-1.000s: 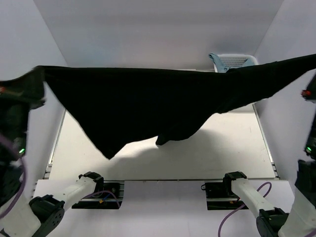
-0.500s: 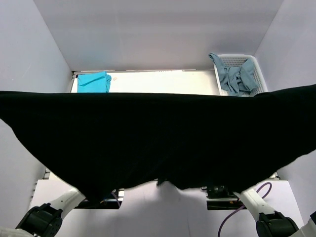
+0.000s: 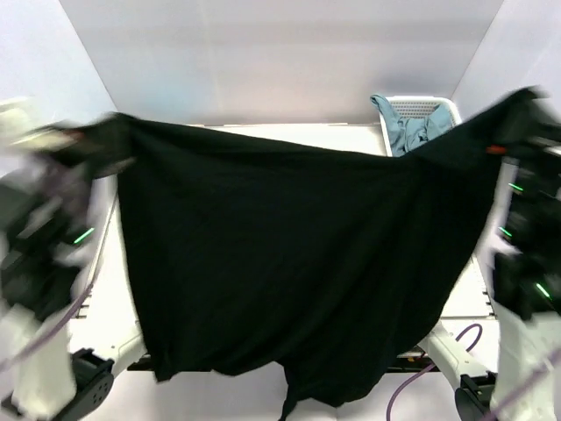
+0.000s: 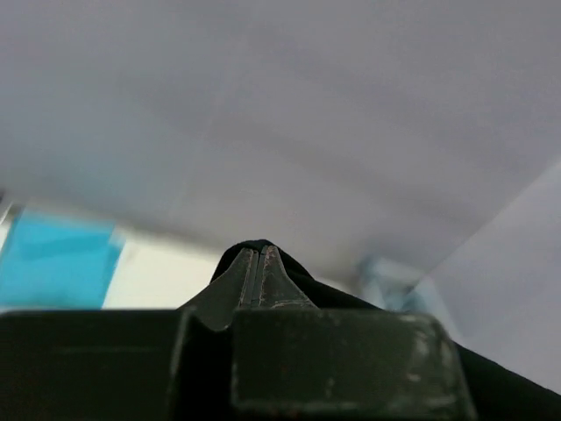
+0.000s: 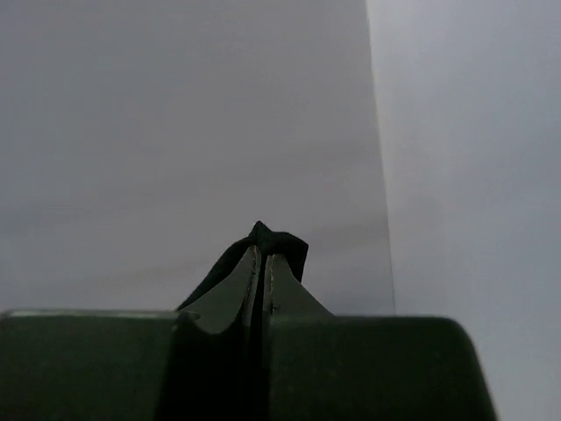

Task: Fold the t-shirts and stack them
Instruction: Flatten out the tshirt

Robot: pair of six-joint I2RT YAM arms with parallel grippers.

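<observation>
Black tee (image 3: 298, 263): soft matte sheet, hanging spread over the table.
Left gripper (image 4: 259, 263): clenching one top corner.
Right gripper (image 5: 261, 254): clenching the other.
Teal tee (image 4: 53, 263): showing flat, left wrist view only.

No readable text, label or sign anywhere.

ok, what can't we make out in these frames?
- Top view: black t-shirt, spread between the arms, hides most of the table and part of the basket.
- Top view: both arms motion-blurred; grip details unreadable there.
- Left wrist: left pincer shows only a pinch of cloth; teal cloth blurred.
- Right wrist: right pincer, same; rest of shirt out of frame.
</observation>
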